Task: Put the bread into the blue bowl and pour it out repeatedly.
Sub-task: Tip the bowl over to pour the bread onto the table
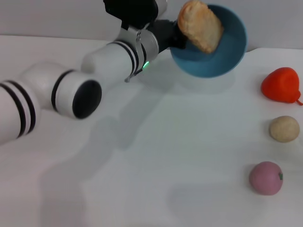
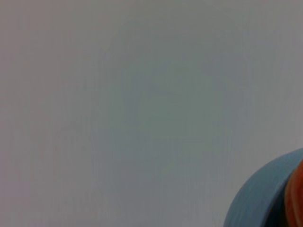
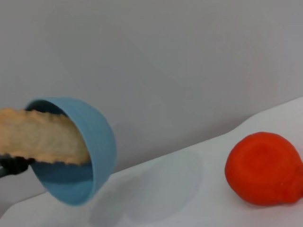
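Left fingers (image 1: 177, 40) hold tilted blue bowl (image 1: 227, 59), bread (image 1: 201, 26) inside.

Soft, even light falls on the white table (image 1: 189, 142), with faint diffuse shadows beneath the round light-blue plastic bowl (image 1: 227, 56) toward 6 o'clock. The left wrist view is blurred; the bowl's edge at 5 o'clock is out of focus.

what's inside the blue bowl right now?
The bread sits in the tilted blue bowl, one end poking over its rim. The left gripper holds the raised bowl at its edge. The bread hides part of the bowl's inside; the rest looks bare.
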`<move>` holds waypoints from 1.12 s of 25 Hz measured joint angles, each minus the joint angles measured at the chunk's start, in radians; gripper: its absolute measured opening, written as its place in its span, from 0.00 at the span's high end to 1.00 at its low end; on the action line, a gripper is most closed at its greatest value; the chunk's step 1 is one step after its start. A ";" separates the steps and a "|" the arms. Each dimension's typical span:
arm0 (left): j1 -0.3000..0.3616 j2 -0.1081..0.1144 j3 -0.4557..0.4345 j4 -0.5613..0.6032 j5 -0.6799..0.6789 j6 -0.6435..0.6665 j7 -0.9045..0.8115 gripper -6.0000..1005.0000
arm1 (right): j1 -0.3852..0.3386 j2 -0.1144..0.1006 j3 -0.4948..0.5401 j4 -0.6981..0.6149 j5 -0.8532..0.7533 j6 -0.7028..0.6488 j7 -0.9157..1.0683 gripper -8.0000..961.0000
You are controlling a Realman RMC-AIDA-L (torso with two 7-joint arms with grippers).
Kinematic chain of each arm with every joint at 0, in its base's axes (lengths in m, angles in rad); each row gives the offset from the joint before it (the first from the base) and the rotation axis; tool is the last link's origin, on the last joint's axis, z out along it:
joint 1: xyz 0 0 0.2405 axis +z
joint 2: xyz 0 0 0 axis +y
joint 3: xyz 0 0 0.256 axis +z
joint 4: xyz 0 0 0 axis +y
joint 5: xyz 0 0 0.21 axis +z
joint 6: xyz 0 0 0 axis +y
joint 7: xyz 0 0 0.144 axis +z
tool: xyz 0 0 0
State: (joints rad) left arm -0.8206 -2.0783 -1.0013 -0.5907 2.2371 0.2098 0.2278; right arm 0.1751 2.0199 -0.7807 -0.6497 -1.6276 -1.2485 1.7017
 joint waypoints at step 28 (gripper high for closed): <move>-0.012 0.000 0.126 0.076 -0.195 0.198 0.104 0.99 | 0.022 0.010 -0.004 -0.001 -0.002 -0.009 0.099 0.52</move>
State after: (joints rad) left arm -0.8326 -2.0779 -0.8756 -0.5142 2.0420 0.4078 0.3320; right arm 0.1971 2.0297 -0.7842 -0.6510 -1.6292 -1.2574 1.8010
